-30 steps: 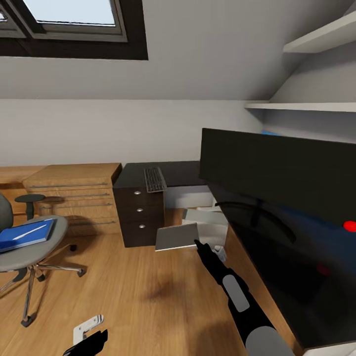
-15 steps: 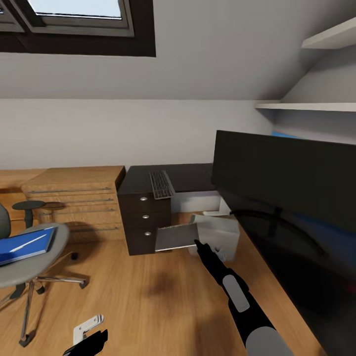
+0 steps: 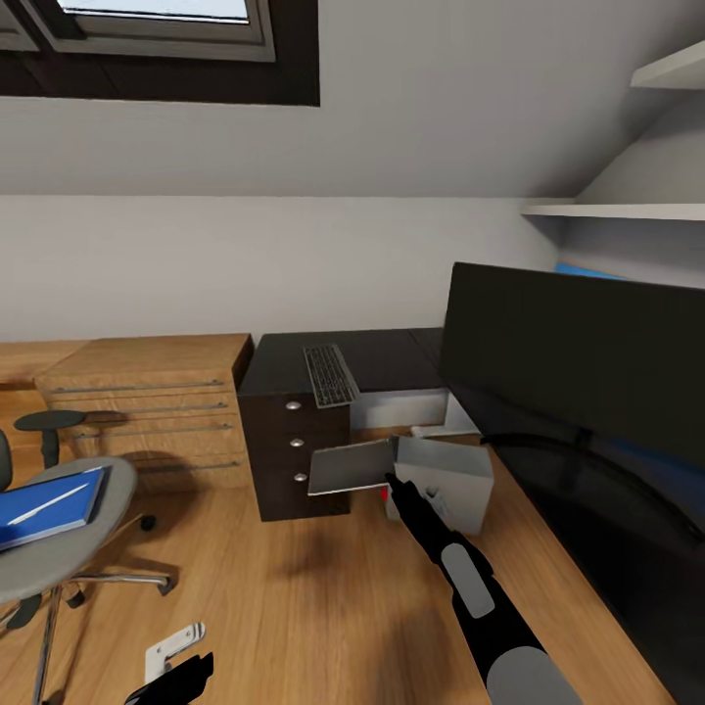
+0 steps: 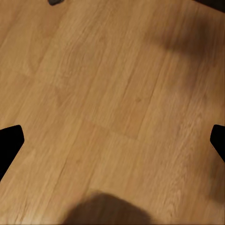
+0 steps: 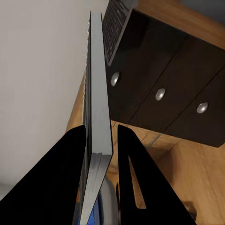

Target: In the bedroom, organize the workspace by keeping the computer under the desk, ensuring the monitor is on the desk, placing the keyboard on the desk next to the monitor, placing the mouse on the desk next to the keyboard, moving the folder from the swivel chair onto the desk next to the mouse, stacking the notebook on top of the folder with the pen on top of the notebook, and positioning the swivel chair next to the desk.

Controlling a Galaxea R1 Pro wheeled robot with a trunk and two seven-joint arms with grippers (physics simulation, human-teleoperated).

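Near the desk [image 3: 548, 578], the right gripper [image 5: 101, 154] clamps a grey notebook [image 3: 351, 467]; the left gripper [image 4: 112, 140] is spread. Keyboard [image 3: 329, 374] and folder [image 3: 44, 496] remain unplaced.

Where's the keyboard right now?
In the head view the keyboard lies on top of the dark three-drawer unit, left of the monitor, beyond the right gripper.

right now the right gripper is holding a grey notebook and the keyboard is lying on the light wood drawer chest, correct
Not quite. The keyboard lies on top of the dark three-drawer unit, not on the light wood drawer chest beside it; the head view shows this. The rest holds: the right gripper is shut on the grey notebook, seen edge-on between the fingers in the right wrist view.
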